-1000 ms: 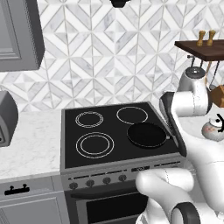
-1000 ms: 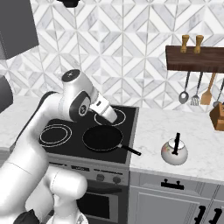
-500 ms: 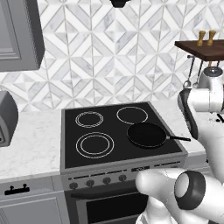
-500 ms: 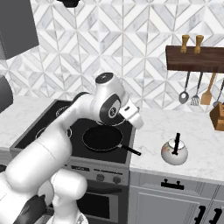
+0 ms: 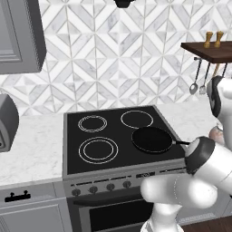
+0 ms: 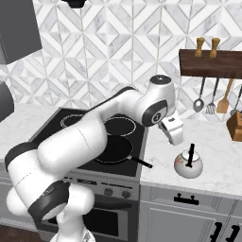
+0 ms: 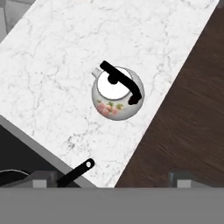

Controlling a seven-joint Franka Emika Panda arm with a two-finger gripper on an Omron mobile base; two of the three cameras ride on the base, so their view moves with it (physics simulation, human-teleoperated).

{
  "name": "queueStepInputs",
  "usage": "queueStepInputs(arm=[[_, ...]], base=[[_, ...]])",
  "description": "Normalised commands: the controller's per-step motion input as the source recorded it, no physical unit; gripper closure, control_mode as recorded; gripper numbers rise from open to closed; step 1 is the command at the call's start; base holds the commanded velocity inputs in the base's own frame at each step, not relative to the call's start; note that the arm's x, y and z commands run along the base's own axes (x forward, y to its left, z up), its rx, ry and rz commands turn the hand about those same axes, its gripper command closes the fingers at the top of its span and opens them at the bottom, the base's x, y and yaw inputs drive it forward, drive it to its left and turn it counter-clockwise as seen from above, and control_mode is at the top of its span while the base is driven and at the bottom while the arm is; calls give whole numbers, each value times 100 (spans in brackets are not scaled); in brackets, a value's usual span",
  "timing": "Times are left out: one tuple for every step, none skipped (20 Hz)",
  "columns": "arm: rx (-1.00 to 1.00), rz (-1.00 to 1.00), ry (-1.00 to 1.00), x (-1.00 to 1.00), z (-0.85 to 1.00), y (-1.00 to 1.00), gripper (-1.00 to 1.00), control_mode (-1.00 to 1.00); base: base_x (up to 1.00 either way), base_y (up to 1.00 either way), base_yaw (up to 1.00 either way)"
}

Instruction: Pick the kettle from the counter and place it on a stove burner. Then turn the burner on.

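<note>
Hovering with the two-finger gripper (image 6: 177, 140) spread wide and empty above the small squat white kettle with pink flowers and black arched handle (image 6: 188, 163), upright on the white marble-look counter (image 6: 217, 163) near its front edge. Risk ahead: descending off-line with the handle, nudging or tipping it; clipping the black frying pan (image 6: 112, 149) handle beside it.

light: bright, even | shadows: faint, soft | glare: none | focus: sharp throughout

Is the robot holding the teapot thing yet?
No, nothing is held. The open gripper hangs above the kettle, which sits on the counter.
</note>
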Motion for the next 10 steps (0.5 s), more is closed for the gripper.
queueStepInputs(arm=[[11, 0, 5, 0, 0, -3, -100, -100], [9, 0, 6, 0, 0, 0, -100, -100], [7, 3, 4, 0, 0, 0, -100, -100], [7, 5, 3, 0, 0, -2, -100, -100], [7, 7, 3, 0, -5, -2, -100, -100], [6, 7, 2, -1, -11, -1, -100, -100], [4, 8, 0, -7, -22, 0, -100, -100], [0, 10, 0, -16, -41, 0, -100, -100], [0, 12, -9, -43, -30, 0, -100, -100], [-2, 19, -17, -59, -43, 0, -100, -100]], base=[[0, 0, 0], [0, 0, 0], [0, 0, 0], [0, 0, 0], [0, 0, 0], [0, 0, 0], [0, 0, 0], [0, 0, 0], [0, 0, 0], [0, 0, 0]])
